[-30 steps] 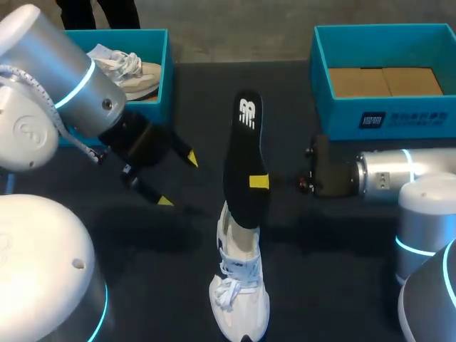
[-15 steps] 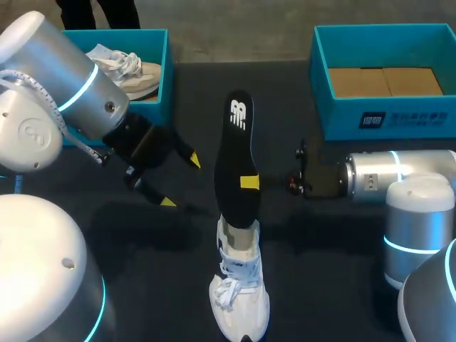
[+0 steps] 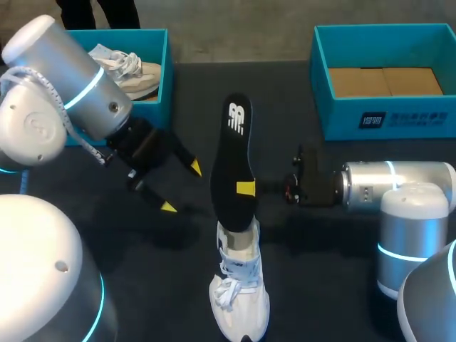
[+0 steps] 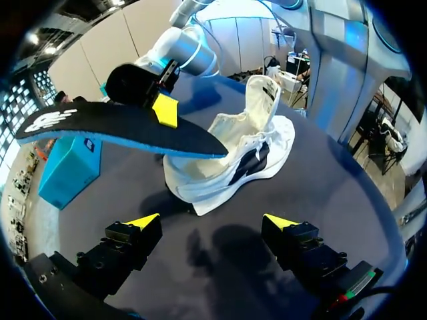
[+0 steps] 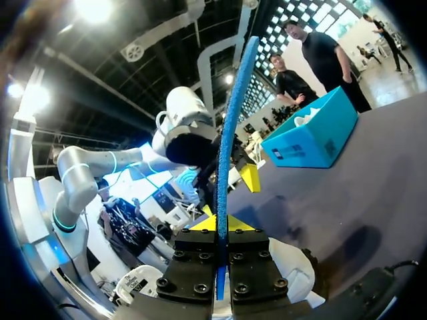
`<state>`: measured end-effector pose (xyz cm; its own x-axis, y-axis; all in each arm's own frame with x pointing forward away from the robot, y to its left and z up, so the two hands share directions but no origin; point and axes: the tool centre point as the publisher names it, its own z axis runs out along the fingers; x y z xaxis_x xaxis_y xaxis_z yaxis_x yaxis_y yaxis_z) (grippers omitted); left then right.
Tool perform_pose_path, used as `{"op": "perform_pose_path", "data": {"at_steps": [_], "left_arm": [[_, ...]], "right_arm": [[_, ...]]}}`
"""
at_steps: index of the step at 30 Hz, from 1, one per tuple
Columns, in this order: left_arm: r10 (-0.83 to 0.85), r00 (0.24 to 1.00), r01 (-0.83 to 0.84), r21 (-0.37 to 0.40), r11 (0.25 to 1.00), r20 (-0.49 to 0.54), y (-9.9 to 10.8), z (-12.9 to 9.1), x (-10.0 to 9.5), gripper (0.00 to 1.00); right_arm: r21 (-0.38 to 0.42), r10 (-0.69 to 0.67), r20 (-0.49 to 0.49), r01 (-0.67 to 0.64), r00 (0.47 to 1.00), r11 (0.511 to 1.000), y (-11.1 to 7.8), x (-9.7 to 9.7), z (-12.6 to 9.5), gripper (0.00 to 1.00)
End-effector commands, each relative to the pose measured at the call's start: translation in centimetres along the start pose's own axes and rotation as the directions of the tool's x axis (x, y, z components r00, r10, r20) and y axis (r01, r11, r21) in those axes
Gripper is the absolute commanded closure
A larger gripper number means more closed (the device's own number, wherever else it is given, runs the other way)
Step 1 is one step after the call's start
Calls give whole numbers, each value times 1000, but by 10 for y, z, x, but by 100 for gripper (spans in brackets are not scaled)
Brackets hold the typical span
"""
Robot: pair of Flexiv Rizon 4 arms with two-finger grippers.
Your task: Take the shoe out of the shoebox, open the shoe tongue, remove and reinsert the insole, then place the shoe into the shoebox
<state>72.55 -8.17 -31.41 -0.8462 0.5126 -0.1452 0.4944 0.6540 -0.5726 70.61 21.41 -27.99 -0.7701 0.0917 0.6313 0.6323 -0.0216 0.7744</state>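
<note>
Black foam insole (image 3: 231, 157), long axis running away from me, near end in the white sneaker (image 3: 241, 299). My right gripper (image 3: 246, 189) pinches it mid-length. Left gripper (image 3: 182, 187) fingers spread.

the left arm (image 3: 64, 92) is a fat silver-grey cylinder with a thin glowing cyan ring and a small dark screw hole in its shell. a white braided cable (image 3: 89, 153) with dark flecks loops over its round end cap. the right arm (image 3: 399, 189) has the same brushed silver casing and cyan rings. a glossy white domed housing (image 3: 35, 271) sits at the near left. the left claw (image 4: 212, 221) is black. its blocky fingers (image 4: 127, 243) are studded with small screws and capped by bright yellow wedge tips, and one side carries a small red and green strip. the right claw (image 5: 219, 223) is a black block with rows of round screw heads.
</note>
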Motion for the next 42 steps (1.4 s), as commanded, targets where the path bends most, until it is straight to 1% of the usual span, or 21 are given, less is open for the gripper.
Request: {"op": "perform_pose_path", "data": {"at_steps": [1,8,12,20,31,33,38,42], "left_arm": [[-11,999,11,3,1000,-30,4,13,-10,0],[-19,999,19,11,1000,-46,5,24,-11,0],[-28,997,30,30,999,-69,8,30,-12,0],[-49,995,52,21,998,-90,2,37,-11,0],[-98,990,96,-25,995,-105,-3,44,-3,0],[-115,988,111,-49,993,-106,-2,45,-2,0],[-131,986,126,-50,991,-107,1,48,-2,0],[-144,984,137,-70,988,-108,1,50,-1,0]], "right_arm": [[16,-13,8,13,1000,1000,2,2,4,100],[33,-27,7,27,1000,999,0,0,4,100],[34,-31,8,30,1000,999,-3,-3,2,100],[34,-47,14,47,999,998,-6,-6,-1,100],[38,-66,11,65,998,997,-9,-8,-4,100],[40,-67,12,66,998,997,-9,-8,-4,100],[47,-54,20,53,998,997,-13,-12,-3,100],[46,-58,21,57,998,997,-14,-13,-5,100]]}}
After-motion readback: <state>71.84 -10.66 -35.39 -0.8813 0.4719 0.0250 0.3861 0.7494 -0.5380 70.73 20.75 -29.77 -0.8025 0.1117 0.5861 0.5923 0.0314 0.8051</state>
